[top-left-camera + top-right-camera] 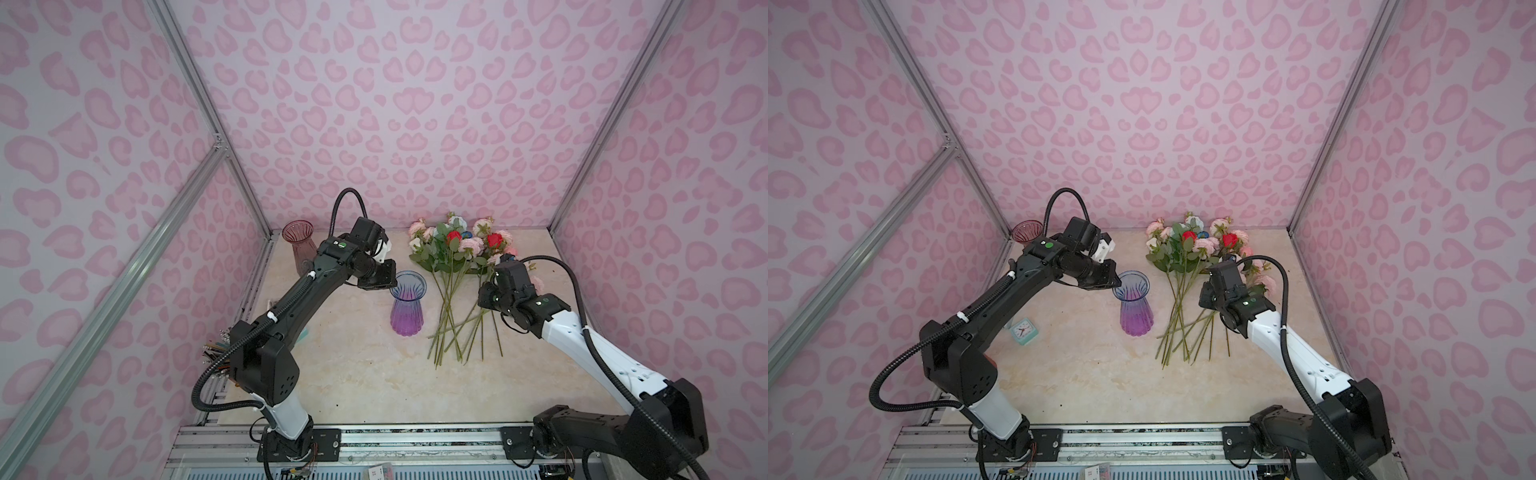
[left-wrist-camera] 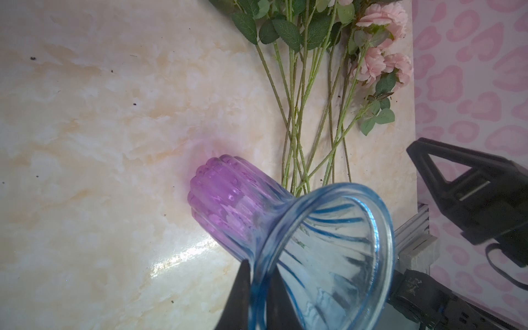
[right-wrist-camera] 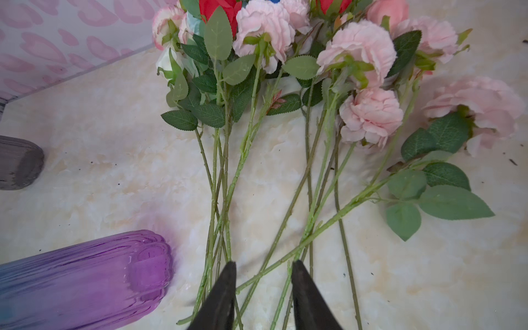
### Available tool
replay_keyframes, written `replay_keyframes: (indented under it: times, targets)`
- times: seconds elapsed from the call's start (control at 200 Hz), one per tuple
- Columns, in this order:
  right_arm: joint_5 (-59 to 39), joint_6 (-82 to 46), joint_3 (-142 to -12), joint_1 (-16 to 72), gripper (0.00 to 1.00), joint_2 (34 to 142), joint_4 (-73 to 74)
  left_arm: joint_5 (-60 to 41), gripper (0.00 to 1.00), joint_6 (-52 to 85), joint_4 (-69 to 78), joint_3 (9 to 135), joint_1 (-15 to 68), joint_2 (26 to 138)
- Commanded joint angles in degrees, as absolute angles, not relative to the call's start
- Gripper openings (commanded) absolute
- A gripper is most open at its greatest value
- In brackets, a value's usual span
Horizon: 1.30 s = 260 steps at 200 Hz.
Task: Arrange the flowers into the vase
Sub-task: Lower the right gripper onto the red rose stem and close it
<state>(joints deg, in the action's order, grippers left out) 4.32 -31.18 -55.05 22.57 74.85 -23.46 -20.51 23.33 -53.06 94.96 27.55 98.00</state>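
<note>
On the marble table [image 1: 353, 374]: you read the dial with 12 at the back wall and 6 at the arm bases.
Vase: the ribbed glass vase [image 1: 408, 309] [image 1: 1133, 309], blue at the flared mouth and purple at the foot, stands upright near the table's middle in both top views.
Flowers: the flowers [image 1: 444, 257] [image 1: 1183, 253] lie flat on the table at 3 o'clock of the vase, just beside it and outside it. The heads point to 12 near the back wall and the green stem ends fan out toward 6.
Colours: you see mostly pale pink blooms, two red ones, a white one and a touch of blue among the leaves.
Stems: in the right wrist view one pink-headed stem lies slantwise across the others.
Left gripper: the left gripper [image 2: 260, 265] sits at the 9 o'clock edge of the vase's rim. One finger [image 2: 241, 288] is outside the glass wall and the other inside it, with the jaws narrow. Whether they pinch the glass or merely flank it, you cannot tell from this angle.
Right gripper: the right gripper [image 3: 264, 263] hangs over the lower stems with its jaws parted to a middling gap. Stems cross beneath that gap and none is gripped.
Second vase: a dusky pink vase [image 1: 298, 245] stands at 10 o'clock, well apart from the flowers.
Clock: a small teal alarm clock [image 1: 1025, 330] sits at 8 o'clock of the vase, beside the left arm.
</note>
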Motion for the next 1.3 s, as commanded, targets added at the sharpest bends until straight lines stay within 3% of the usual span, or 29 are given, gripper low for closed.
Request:
replay_keyframes:
  times: [0.0, 0.37, 0.49, 0.555, 0.665, 0.79, 1.05, 1.295]
  targets:
    - [6.0, -29.5, -56.4, 22.9, 0.35, 78.2, -20.3, -20.7, 0.29, 22.1, -53.4, 95.6, 27.6, 97.8]
    - [1.3, -24.2, -68.2, 22.3, 0.37, 92.2, -22.5, -13.6, 0.72, 19.6, -50.6, 97.0, 27.6, 88.7]
    - [1.2, -23.4, -71.1, 21.6, 0.35, 96.1, -22.5, -8.0, 0.73, 18.8, -47.7, 95.6, 27.6, 83.1]
    - [0.0, -23.2, -73.4, 21.0, 0.29, 98.8, -23.0, -2.5, 0.74, 19.7, -41.1, 90.5, 27.6, 77.6]
    - [-4.2, -22.6, -77.4, 19.8, 0.13, 103.8, -23.7, 8.8, 0.79, 25.0, -24.8, 74.9, 27.5, 66.3]
    - [-6.3, -21.7, -81.2, 19.6, 0.13, 108.5, -25.0, 7.7, 0.87, 27.5, -5.5, 57.5, 27.4, 57.9]
    - [-6.3, -21.6, -84.6, 20.4, 0.2, 113.8, -26.2, 6.0, 0.89, 28.1, -11.4, 59.5, 27.3, 60.2]
    - [-5.1, -23.1, -86.7, 20.6, 0.18, 117.1, -26.3, 6.5, 0.89, 28.1, -12.4, 59.1, 27.3, 60.2]
